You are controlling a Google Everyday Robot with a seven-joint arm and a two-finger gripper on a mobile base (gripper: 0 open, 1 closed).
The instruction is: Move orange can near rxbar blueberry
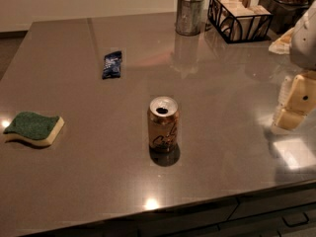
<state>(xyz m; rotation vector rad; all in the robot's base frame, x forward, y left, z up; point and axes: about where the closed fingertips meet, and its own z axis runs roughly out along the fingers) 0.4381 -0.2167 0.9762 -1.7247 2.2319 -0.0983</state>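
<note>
The orange can (163, 124) stands upright near the middle of the grey table (89, 172), with its silver top opened. The rxbar blueberry (112, 64), a flat dark blue wrapper, lies further back and to the left of the can, well apart from it. My gripper (292, 105) shows as cream-coloured parts at the right edge of the view, above the table and far to the right of the can. It holds nothing that I can see.
A green-and-cream sponge (33, 128) lies at the left. A ribbed metal cup (189, 14) and a black wire basket (239, 17) with packets stand at the back right. The table's front edge runs along the bottom, with drawers (276, 216) below.
</note>
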